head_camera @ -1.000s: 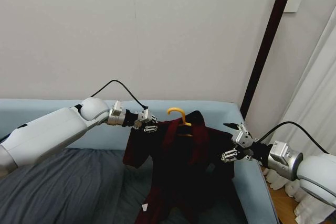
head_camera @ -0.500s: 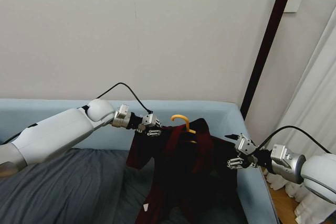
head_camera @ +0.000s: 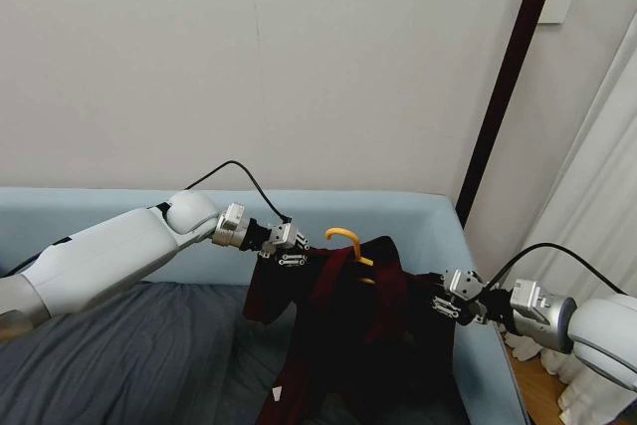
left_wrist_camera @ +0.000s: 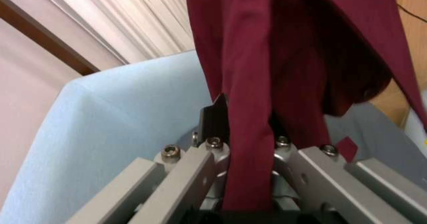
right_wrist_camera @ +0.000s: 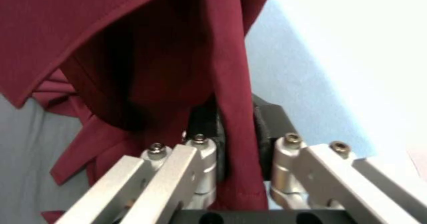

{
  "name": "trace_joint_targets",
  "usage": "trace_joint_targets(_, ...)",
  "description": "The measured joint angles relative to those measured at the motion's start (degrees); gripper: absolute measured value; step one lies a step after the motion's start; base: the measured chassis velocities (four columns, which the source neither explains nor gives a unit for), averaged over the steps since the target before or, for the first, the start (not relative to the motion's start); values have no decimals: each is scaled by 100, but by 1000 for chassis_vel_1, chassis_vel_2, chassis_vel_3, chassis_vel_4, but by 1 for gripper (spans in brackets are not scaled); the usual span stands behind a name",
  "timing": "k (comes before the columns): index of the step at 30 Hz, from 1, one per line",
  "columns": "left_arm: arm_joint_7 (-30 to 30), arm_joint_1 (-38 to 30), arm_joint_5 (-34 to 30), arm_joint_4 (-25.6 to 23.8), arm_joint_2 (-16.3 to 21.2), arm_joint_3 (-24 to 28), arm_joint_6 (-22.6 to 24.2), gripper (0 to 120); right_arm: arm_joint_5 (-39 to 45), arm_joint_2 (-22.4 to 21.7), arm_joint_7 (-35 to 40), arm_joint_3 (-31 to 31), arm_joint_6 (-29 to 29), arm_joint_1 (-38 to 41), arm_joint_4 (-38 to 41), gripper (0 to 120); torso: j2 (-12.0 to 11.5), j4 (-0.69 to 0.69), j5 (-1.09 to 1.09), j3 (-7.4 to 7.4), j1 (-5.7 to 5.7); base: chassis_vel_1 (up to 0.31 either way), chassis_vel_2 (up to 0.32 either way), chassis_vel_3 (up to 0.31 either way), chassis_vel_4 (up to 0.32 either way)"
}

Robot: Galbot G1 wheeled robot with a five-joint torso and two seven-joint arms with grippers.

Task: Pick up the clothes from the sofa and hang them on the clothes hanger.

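- Pale blue sofa (head_camera: pixel 60 211) below: the maroon shirt (head_camera: pixel 343 335), on a yellow hanger (head_camera: pixel 343 237), hangs over it at 5 o'clock.
- Your right gripper (head_camera: pixel 441 306), open a second ago, now clamps the shirt's edge.
- Your left gripper (head_camera: pixel 290 246), arm reaching from 9 o'clock, pinches its shoulder.

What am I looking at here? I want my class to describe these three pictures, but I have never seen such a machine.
It is a wheeled robot with two arms. One picture comes from a camera on its head. The other two come from cameras on its wrists, looking along the fingers. Over a light blue sofa with a grey seat, both arms hold up a dark red garment; a yellow hanger shows at its collar. The left gripper pinches one shoulder and the right gripper pinches the other side. A dark pole stands at the right.
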Motion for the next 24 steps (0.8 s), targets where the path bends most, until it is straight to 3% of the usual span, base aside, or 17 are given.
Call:
trace_joint_targets(13,45,-34,10,-43,39,-6,21,3,-11,-35,-161,-4,152,-45,18,8,0,-1,1,0,0,0,0,0,0)
trace_joint_targets(24,0,-184,36,62,205,-49,-102,41,246,-141,-213,67,268,-51,-4,8,0,0,0,0,0,0,0,0,0)
